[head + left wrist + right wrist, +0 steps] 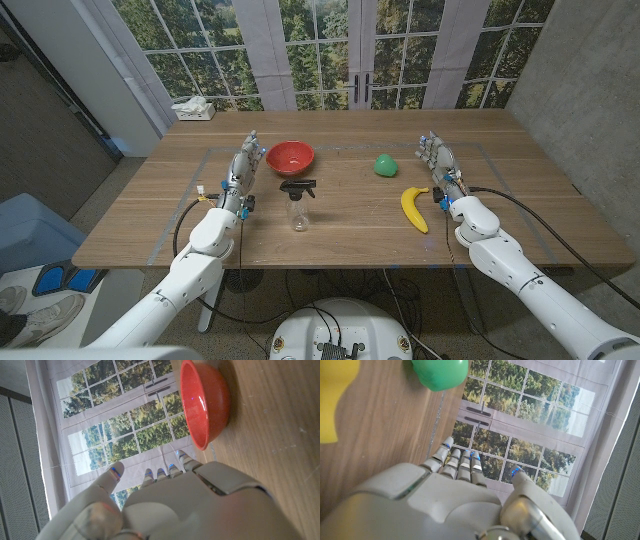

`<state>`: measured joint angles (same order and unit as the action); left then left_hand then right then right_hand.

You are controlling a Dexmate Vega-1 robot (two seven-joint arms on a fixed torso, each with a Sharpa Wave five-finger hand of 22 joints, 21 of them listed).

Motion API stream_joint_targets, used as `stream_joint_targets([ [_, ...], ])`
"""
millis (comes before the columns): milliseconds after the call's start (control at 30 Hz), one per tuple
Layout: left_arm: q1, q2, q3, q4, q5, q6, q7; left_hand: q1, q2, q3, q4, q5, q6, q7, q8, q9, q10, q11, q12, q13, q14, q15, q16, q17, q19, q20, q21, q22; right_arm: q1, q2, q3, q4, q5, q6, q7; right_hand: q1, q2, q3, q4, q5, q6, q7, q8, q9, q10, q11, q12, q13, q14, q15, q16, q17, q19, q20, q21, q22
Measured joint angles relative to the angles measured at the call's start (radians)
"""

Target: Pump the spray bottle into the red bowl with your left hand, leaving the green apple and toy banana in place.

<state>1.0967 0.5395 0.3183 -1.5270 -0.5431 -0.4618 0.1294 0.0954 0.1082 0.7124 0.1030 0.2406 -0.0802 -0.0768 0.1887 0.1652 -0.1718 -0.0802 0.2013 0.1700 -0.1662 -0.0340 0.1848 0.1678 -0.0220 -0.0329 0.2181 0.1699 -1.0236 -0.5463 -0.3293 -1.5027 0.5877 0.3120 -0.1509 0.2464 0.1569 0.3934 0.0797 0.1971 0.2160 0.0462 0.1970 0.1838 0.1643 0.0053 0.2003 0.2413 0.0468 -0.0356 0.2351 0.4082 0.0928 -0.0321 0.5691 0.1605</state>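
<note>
Two hands spread, holding nothing | left hand beside spray bottle, ready to reach | red bowl just ahead | right hand parked beside toy banana, near green apple, leaving both alone

1. Wooden table as landmark.
2. Behind it: cloth backdrop printed with tall gridded windows, white frames, green trees.
3. Right of it: grey concrete wall.
4. Far-left corner: white tissue box.
5. Left: blue bin.
</note>
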Motion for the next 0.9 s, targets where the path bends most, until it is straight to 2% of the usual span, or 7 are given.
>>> stream_joint_targets([
  [900, 0.108, 0.038, -0.022, -0.074, 0.039, -0.027, 0.023, 0.011, 0.005, 0.008, -0.008, -0.001, 0.007, -0.007, 0.0, 0.005, 0.006, -0.005, 0.0, 0.0, 0.009, -0.002, 0.0, 0.002, 0.03, -0.001, 0.0, 0.0, -0.029, -0.002, -0.003, -0.038, -0.03, -0.003, -0.042, 0.0, 0.0, 0.0, 0.0, 0.0, 0.005, 0.005, 0.0, 0.0, 0.005, 0.005, 0.0, -0.009, 0.011, 0.0, 0.006, -0.005, 0.011, -0.004, -0.021, 0.0],
])
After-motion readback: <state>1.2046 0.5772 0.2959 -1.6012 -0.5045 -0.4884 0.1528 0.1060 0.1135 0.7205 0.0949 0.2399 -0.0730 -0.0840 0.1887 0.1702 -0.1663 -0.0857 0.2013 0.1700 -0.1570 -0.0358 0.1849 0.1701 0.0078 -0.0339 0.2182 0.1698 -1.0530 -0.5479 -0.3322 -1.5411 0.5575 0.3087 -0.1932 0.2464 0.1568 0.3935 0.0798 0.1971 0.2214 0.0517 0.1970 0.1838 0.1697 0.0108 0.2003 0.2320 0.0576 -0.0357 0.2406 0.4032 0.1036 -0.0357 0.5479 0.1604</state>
